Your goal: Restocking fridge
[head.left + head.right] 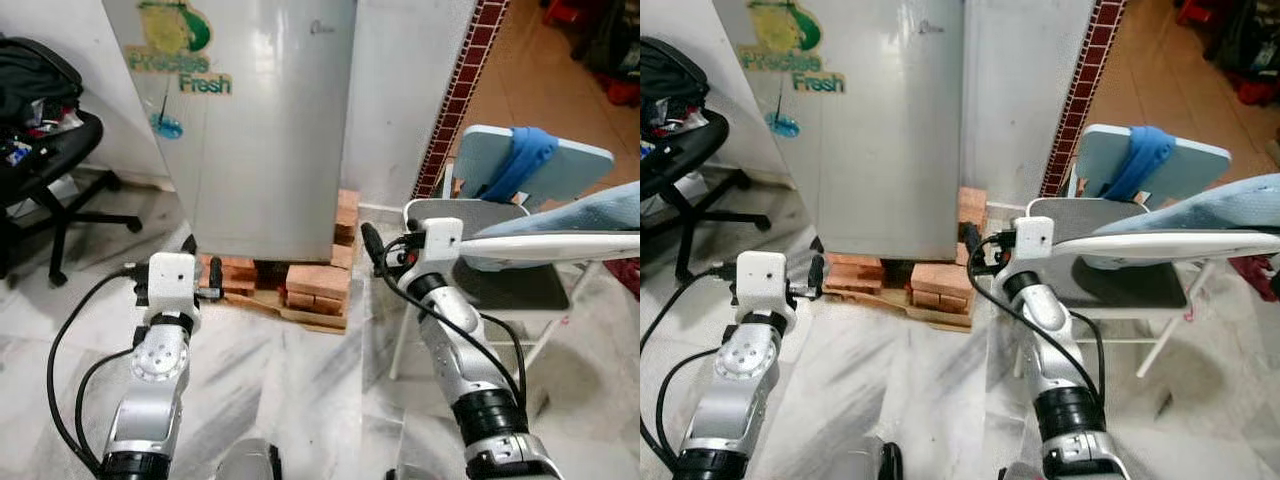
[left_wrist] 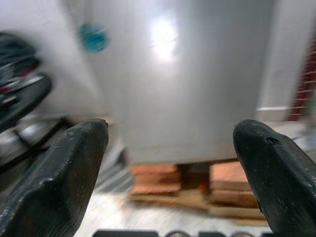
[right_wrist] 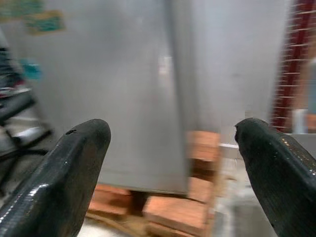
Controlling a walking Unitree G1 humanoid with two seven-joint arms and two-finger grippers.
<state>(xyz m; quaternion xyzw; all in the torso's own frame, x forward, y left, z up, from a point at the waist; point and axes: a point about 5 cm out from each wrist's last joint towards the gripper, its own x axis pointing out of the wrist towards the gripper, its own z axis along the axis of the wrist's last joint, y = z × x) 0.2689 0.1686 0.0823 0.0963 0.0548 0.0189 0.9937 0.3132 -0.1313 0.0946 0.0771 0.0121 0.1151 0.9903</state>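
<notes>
A tall silver fridge (image 1: 262, 130) with its door shut stands ahead, a green "Fresh" sticker (image 1: 180, 55) on its upper left. It rests on red bricks (image 1: 316, 286) and a wooden pallet. My left gripper (image 1: 203, 270) is raised low in front of the fridge's left corner, short of it. My right gripper (image 1: 378, 255) is held at the same height off the fridge's right edge. In the wrist views the left gripper (image 2: 170, 131) and the right gripper (image 3: 173, 131) are both open wide, with nothing between the fingers, and both face the fridge's lower front.
A black office chair (image 1: 45, 170) piled with dark things stands at the left. Close to my right arm is a grey folding chair (image 1: 510, 285) under a white board with blue cloth (image 1: 560, 235). A brick-tiled column edge (image 1: 462, 90) rises right of the fridge. The floor is marble.
</notes>
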